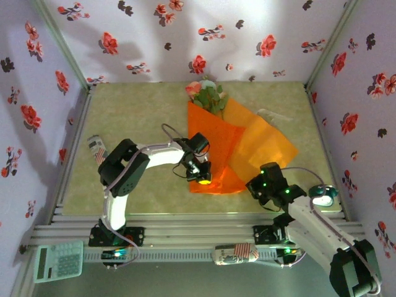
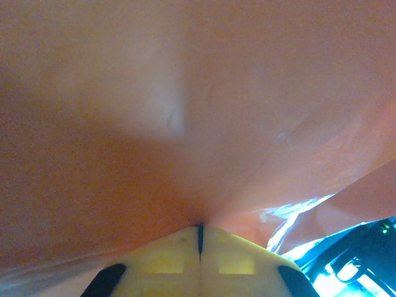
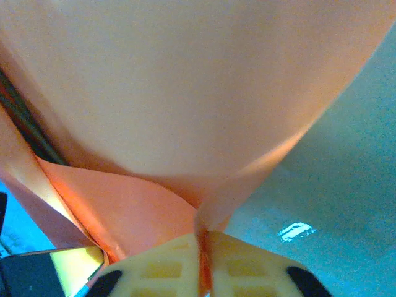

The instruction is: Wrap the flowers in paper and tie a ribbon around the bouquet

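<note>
One large, creased orange paper sheet (image 1: 247, 145) lies mid-table, folded over one small bunch of pink and cream flowers (image 1: 209, 96) whose blooms poke out at its far end. Two grippers work it: the left gripper (image 1: 200, 179) and the right gripper (image 1: 252, 185) each pinch its near edge, jaws closed.

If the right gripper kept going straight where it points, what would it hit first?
The large, thin, creased orange paper sheet: the right gripper is shut on its edge, and the sheet billows directly in front of its jaws. What lies behind the paper is hidden.
</note>
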`<state>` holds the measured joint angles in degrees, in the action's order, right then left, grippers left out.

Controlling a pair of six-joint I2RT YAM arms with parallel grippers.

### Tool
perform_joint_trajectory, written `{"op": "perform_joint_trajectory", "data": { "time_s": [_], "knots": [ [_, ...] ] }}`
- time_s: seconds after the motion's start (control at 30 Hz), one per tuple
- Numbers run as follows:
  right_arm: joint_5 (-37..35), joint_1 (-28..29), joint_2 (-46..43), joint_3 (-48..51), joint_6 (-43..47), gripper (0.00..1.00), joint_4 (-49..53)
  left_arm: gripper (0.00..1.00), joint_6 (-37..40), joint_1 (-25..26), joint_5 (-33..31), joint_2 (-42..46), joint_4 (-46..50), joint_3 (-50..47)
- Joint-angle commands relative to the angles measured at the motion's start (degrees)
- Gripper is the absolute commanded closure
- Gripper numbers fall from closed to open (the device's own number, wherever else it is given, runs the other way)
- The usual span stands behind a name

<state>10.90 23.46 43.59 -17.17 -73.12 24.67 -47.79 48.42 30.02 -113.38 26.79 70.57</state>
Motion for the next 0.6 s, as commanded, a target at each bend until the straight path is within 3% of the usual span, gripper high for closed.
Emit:
{"op": "perform_joint_trajectory", "data": {
  "time_s": [0.0, 0.3, 0.57],
  "knots": [
    [-2.34, 0.26, -0.58, -2.8, 2.52, 0.96, 5.38, 1.0, 1.91, 0.36, -1.85, -2.17, 2.83, 0.71],
    [-8.52, 9.62, 2.78, -12.47, 3.78, 1.0, 14.83, 1.0, 2.2, 0.44, -2.77, -2.81, 3.09, 1.24],
    [-13.85, 17.12, 11.75, -23.94, 8.63, 1.0, 17.79, 1.0, 1.4, 0.62, -3.2, -0.94, 0.71, 0.45]
  ]
}}
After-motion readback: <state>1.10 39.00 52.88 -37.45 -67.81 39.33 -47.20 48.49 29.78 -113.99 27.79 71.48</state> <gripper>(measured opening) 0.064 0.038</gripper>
